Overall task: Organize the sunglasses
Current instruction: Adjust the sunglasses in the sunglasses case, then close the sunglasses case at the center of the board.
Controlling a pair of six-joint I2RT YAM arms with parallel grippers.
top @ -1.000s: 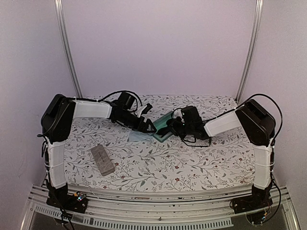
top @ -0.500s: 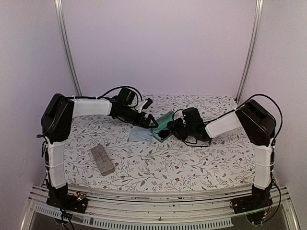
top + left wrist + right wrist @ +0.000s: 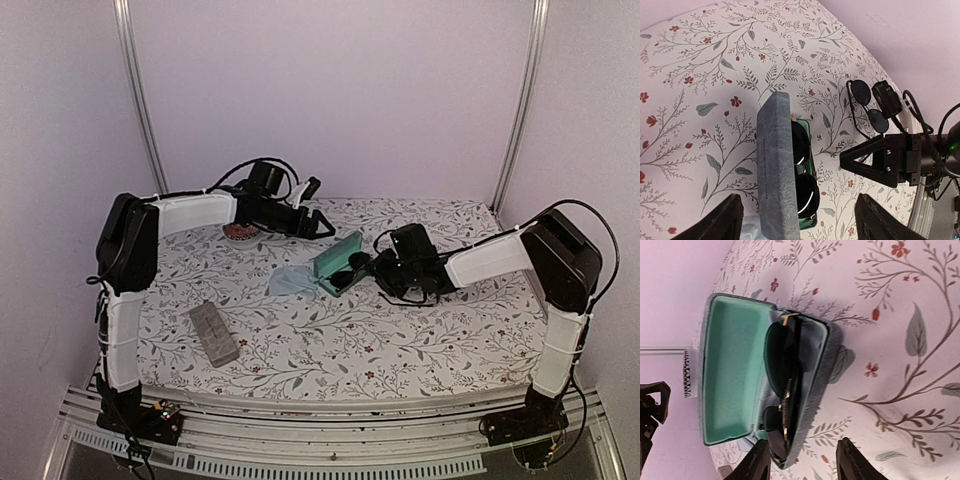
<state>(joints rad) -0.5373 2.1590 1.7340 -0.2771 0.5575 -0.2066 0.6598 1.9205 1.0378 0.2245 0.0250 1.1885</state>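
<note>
Left arm [image 3: 190, 212] stretched inward from left, elbow bent, wrist raised. Left gripper [image 3: 318, 227] pointed toward centre, jaws spread wide, empty. Right arm [image 3: 485, 260] reached inward, wrist set low. Right gripper [image 3: 372, 266] jaws parted partway, empty.

The left arm [image 3: 190, 215] and right arm [image 3: 485, 258] share white link shells between bulky black joint housings. Loose black cables [image 3: 915, 114] loop around the wrists. One of the right gripper's fingers [image 3: 867, 156] is a black open triangle held by two silver screws [image 3: 887, 150], a green light [image 3: 954, 146] glowing behind
</note>
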